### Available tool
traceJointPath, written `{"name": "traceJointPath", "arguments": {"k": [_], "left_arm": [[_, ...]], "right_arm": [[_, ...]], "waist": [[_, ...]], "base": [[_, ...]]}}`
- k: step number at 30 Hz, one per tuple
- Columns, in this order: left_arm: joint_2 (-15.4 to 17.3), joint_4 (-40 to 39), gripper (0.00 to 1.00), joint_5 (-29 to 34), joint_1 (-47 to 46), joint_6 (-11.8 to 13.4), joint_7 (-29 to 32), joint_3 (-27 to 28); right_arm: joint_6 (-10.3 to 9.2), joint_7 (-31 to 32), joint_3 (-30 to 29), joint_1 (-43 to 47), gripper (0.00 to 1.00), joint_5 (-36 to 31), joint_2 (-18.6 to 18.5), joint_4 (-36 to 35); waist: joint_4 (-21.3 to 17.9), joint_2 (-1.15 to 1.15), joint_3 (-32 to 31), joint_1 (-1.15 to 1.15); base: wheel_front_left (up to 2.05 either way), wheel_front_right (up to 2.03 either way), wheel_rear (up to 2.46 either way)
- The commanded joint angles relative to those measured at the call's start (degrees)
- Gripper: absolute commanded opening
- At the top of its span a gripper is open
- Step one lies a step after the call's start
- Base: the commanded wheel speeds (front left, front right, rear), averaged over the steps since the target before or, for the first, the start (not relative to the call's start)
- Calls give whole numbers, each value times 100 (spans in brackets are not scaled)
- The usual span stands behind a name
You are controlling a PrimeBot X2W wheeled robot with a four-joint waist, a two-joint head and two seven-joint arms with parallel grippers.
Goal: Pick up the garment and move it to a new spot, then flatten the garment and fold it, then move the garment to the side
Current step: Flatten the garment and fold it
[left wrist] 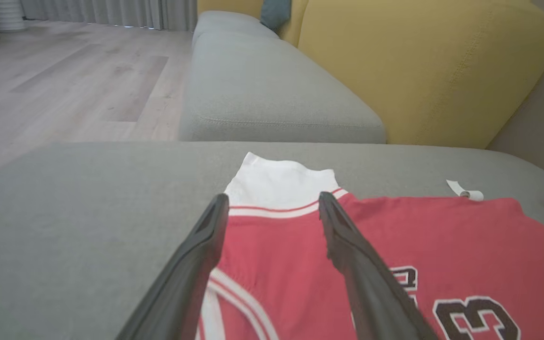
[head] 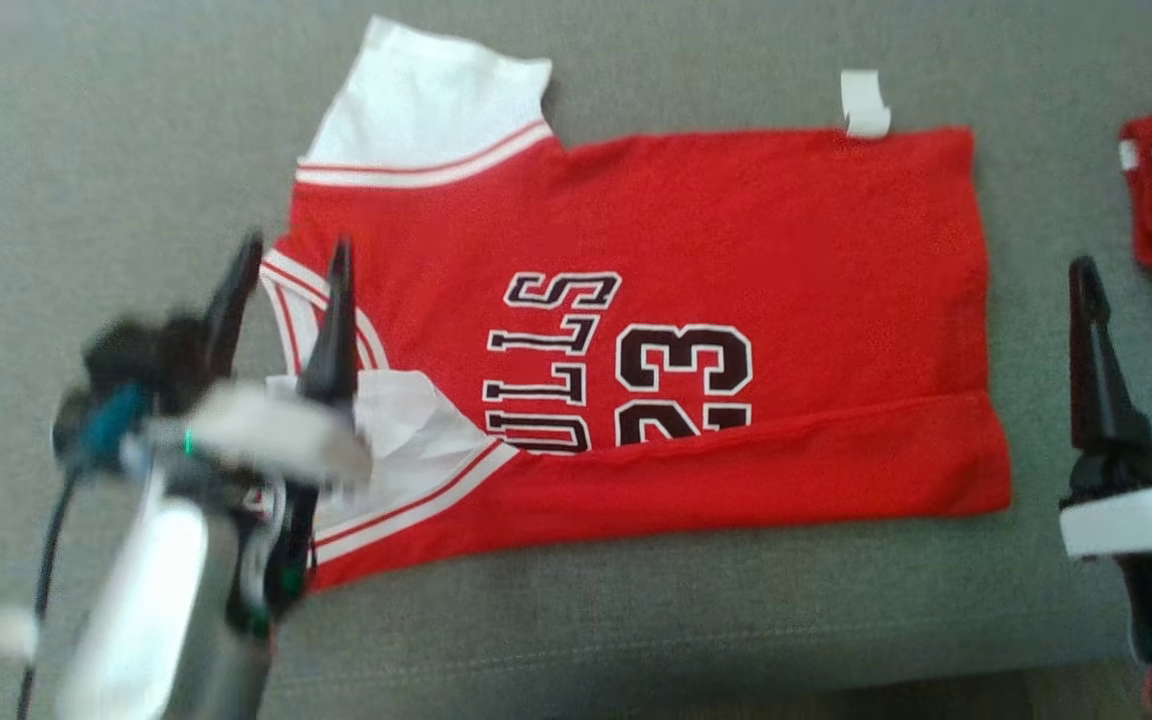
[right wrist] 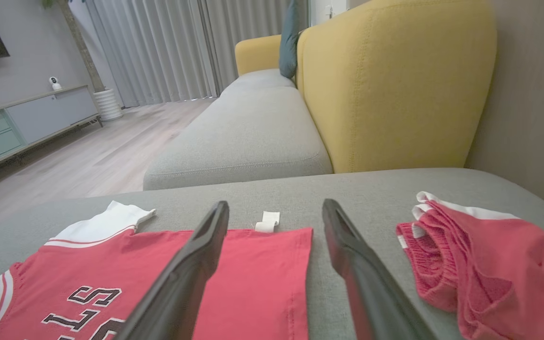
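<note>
The garment (head: 656,320) is a red jersey with white sleeves and dark "BULLS 23" lettering, spread flat on the grey cushion, collar to the left. Its near long edge is folded up over the lettering, and a white label (head: 864,103) sticks out at the far hem. My left gripper (head: 288,262) hovers open over the collar end (left wrist: 272,255), nothing between its fingers. My right gripper (head: 1141,270) stands open just right of the hem, over bare cushion, also empty. The right wrist view has the jersey (right wrist: 253,264) at its lower left.
A second red garment (right wrist: 480,264) lies crumpled at the right edge of the cushion (head: 86,150). Behind are a yellow backrest (right wrist: 395,85), another grey seat (left wrist: 262,89) and wooden floor (left wrist: 64,80) to the left. The cushion's front edge runs along the bottom of the head view.
</note>
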Motion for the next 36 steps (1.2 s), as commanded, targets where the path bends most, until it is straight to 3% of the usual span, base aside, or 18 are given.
{"name": "traceJointPath", "arguments": {"k": [1, 11, 19, 27, 28, 30, 36], "left_arm": [[41, 40, 100, -50, -624, -94, 16, 166], [95, 2662, 100, -188, -3090, -673, -171, 253], [271, 4806, 100, -81, -4468, -724, -679, 348], [261, 6248, 100, 15, -5194, -875, -831, 180], [255, 6396, 76, 94, -5255, -926, -749, 71], [213, 6584, 0, 256, -5377, -999, -705, -137], [116, 6869, 0, 434, -5591, -853, -923, -338]], "right_arm": [[-4, -57, 154, -269, 100, 77, -72, -207], [-4, -327, 505, -728, 100, 183, 22, 244], [-4, -510, 676, -898, 100, 333, 141, 489], [-4, -545, 679, -951, 100, 446, 159, 703], [-4, -542, 647, -961, 100, 450, 147, 729], [-4, -533, 555, -990, 100, 481, 131, 779], [-4, -481, 425, -1150, 100, 561, 80, 948]], "waist": [[-110, 0, 440, 0], [-666, 0, 1115, 0], [-953, 0, 1568, 0], [-1022, 0, 1723, 0], [-1007, 0, 1722, 0], [-969, 0, 1721, 0], [-902, 0, 1705, 0]], "base": [[0, 0, 0], [0, 0, 0], [0, 0, 0], [0, 0, 0], [0, 0, 0], [0, 0, 0], [0, 0, 0]]}}
